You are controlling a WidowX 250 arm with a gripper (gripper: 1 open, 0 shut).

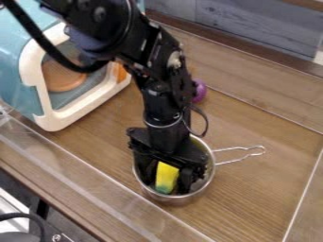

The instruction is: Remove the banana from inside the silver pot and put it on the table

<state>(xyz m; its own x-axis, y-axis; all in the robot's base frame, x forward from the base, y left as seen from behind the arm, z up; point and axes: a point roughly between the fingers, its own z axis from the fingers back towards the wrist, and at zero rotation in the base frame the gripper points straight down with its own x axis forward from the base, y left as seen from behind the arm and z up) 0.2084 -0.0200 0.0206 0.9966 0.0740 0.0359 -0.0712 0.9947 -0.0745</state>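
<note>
The silver pot (190, 184) sits on the brown table (265, 104) near the front edge, its wire handle (240, 154) pointing right. Inside it lies the yellow banana (165, 176) with a green tip toward the front. My black gripper (165, 173) points straight down into the pot. Its fingers (143, 163) stand open on either side of the banana, reaching down well below the pot's rim. Much of the banana is covered by the gripper.
A toy microwave (57, 80) in blue and cream with an orange door stands at the left. A purple toy eggplant (195, 90) lies behind the arm. A clear plastic rim (89, 203) runs along the table's front edge.
</note>
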